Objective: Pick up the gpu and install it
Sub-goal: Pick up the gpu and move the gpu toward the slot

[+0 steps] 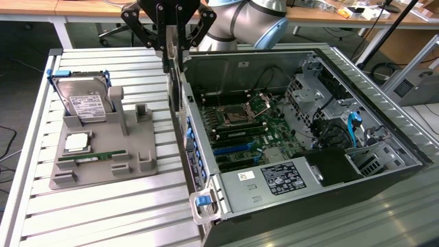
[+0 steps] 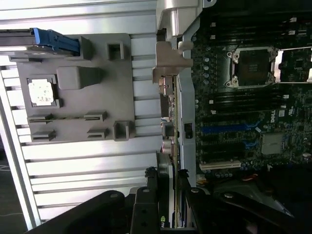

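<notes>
The gpu (image 1: 176,90) hangs on edge, a thin dark card with its silvery end bracket (image 2: 171,66) pointing away from the wrist. My gripper (image 1: 172,55) is shut on the card's upper edge, with the black fingers (image 2: 146,204) pinching it from both sides. The card is in the air right over the open computer case's (image 1: 329,56) wall on the exterior view's left, beside the motherboard (image 1: 247,121). The blue expansion slot (image 2: 229,129) on the board lies bare, and the card is apart from it.
A grey holder (image 1: 103,164) stands on the slatted table (image 1: 103,216) at the exterior view's left. It carries a hard drive in a blue frame (image 1: 82,98), a square processor chip (image 1: 75,141) and a green RAM stick (image 1: 92,155). Drive cages and cables (image 1: 353,128) fill the case's far side.
</notes>
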